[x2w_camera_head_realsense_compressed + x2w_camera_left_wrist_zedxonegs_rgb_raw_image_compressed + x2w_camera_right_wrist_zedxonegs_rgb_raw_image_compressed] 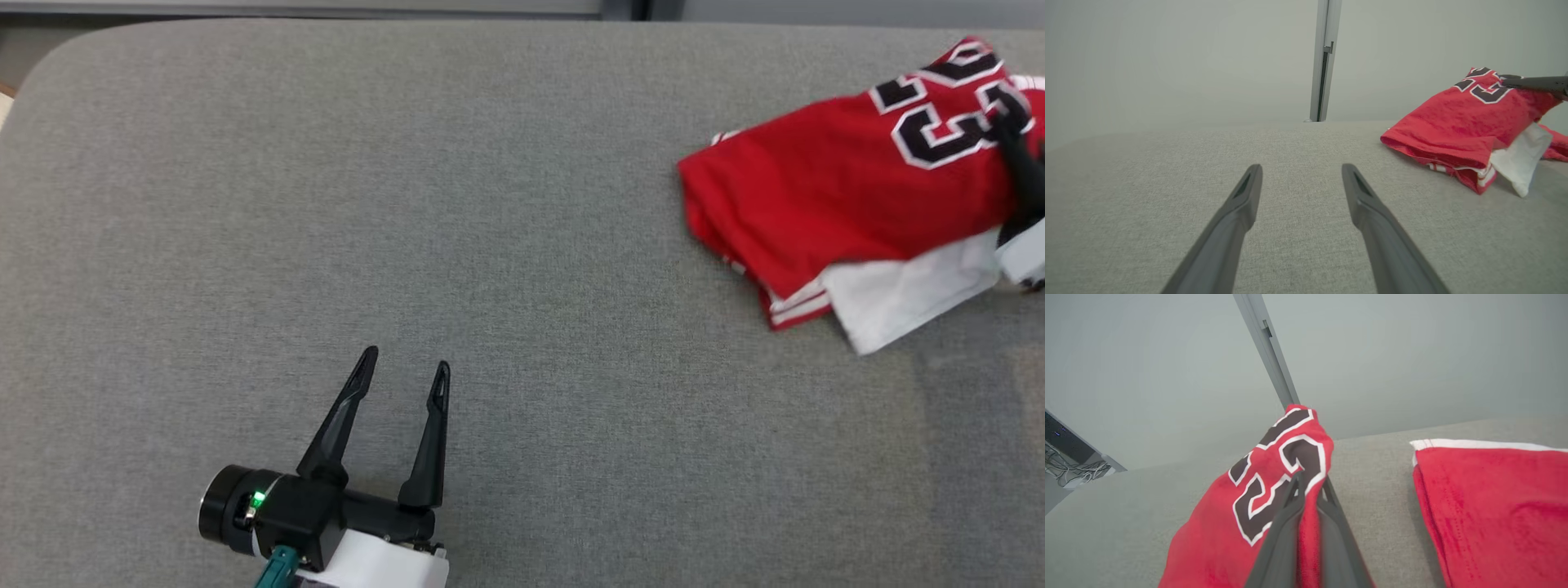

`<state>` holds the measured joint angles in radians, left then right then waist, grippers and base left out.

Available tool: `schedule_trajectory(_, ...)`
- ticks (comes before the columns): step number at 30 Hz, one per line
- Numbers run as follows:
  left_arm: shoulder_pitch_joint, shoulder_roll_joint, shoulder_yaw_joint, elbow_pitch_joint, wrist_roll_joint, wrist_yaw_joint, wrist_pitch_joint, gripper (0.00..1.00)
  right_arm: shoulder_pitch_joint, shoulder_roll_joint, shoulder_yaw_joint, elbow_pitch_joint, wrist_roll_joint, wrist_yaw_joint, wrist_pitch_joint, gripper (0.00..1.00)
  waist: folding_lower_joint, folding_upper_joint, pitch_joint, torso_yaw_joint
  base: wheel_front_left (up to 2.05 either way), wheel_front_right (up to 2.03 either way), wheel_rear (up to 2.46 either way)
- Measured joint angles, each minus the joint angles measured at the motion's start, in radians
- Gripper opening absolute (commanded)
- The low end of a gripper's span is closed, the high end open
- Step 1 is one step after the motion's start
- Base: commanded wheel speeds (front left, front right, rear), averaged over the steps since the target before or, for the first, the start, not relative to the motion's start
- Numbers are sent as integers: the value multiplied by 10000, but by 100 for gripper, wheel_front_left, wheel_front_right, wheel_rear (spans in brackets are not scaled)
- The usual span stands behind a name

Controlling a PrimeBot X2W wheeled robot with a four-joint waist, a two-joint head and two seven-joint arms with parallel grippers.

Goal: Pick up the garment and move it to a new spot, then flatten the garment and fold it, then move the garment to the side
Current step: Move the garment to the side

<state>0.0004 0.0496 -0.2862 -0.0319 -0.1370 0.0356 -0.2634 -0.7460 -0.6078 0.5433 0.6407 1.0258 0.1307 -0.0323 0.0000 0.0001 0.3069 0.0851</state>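
Starting nearest: left gripper sits lower left of the head view, fingers spread wide with nothing between them, over bare grey cushion. It reads as parked clear of the work, ready for the flatten step. The wide bare stretch between it and the cloth is empty.

Garment, a red jersey with black-and-white numerals, is bunched at upper right of the head view. It's partly doubled over, with a white layer sticking out along its lower edge.

Right gripper comes in from the right frame edge. Right wrist view shows its fingers pinched shut on a ridge of fabric at the numerals, cloth tented around the tips. My guess is that a raised fold gives a lift point without digging into the cushion. More red cloth with white trim lies flat at right of that view.

Judgement: pick step, grasp made, lift under way.

Far back: pale wall, vertical grey post.
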Motion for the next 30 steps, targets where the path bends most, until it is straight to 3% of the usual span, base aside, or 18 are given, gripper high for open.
schedule_trajectory(11, -809, -2, -107, 36, 173, -163, 2, 100, -1321, -2013, -627, -33, -401, 0, 403, 0, 0, 0, 1190, -712, 0, 0, 0)
schedule_trajectory(17, -1066, -2, -125, 40, 228, -267, 2, 100, -1381, -2548, -1325, 589, -736, 2, 656, 0, 0, 0, 1549, -751, 0, 0, 0)
schedule_trajectory(18, -1066, -2, -125, 40, 228, -267, 2, 100, -1381, -2548, -1325, 589, -736, 2, 656, 5, 0, 0, 1549, -751, 0, 0, 0)
schedule_trajectory(20, -1152, -2, -132, 58, 228, -341, 2, 100, -1407, -2510, -1572, 1197, -970, 2, 685, 37, 0, 0, 1615, -697, 0, 0, 0)
schedule_trajectory(22, -1244, -2, -199, 151, 228, -362, 2, 100, -1597, -2295, -2052, 2648, -1749, 2, 167, 100, 0, 0, 1639, -568, 0, 0, 0)
schedule_trajectory(26, -1316, -2, -244, 198, 198, -374, 2, 100, -1880, -1954, -2228, 3948, -3072, 2, -1041, 100, 0, 0, 1522, -439, 0, 0, 0)
schedule_trajectory(27, -1307, -6, -238, 238, 144, -341, 2, 100, -1987, -1488, -2242, 4358, -3822, 2, -1835, 100, 0, 0, 1365, -380, 0, 0, 0)
schedule_trajectory(30, -1195, 0, -171, 245, 100, -251, 2, 100, -1941, -548, -2297, 4084, -4604, 2, -2245, 100, 0, 0, 1056, -323, 0, 0, 0)
